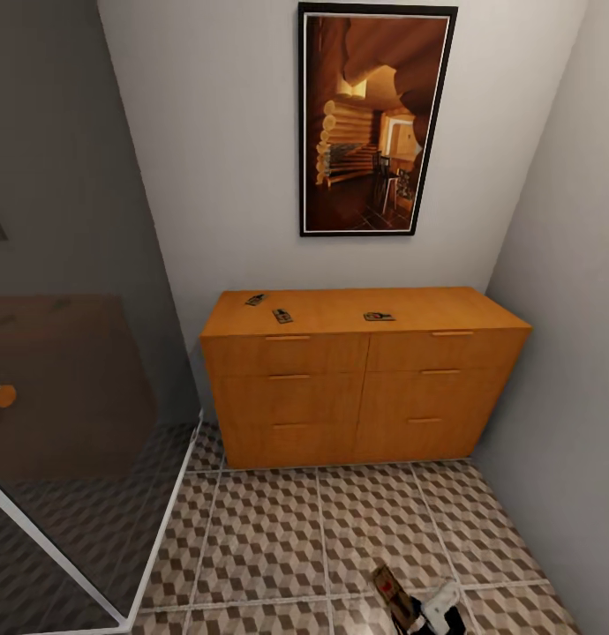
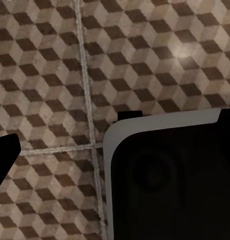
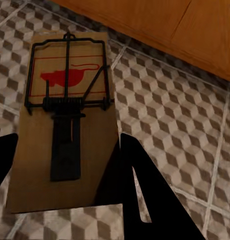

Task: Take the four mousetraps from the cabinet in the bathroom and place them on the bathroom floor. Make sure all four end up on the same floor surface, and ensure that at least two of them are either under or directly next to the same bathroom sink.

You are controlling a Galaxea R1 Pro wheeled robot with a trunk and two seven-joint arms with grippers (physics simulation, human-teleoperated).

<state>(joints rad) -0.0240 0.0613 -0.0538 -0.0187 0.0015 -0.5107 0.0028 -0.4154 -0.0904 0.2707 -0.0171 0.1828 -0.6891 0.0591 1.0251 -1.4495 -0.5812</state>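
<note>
The right gripper [image 3: 65,165] grips a mousetrap [image 3: 70,120] by its near end, the board lying between the two dark fingers [image 3: 145,195], its wire frame and red mark pointing away toward the cabinet [image 1: 366,379]. In the head view this trap appears low, held above the floor [image 1: 278,538]. Three more traps [image 1: 281,315] lie on the cabinet top: two near its left end, one near the middle. The left gripper's state cannot be told; its wrist camera looks down on tiles, seemingly past a dark, white-edged body.
</note>
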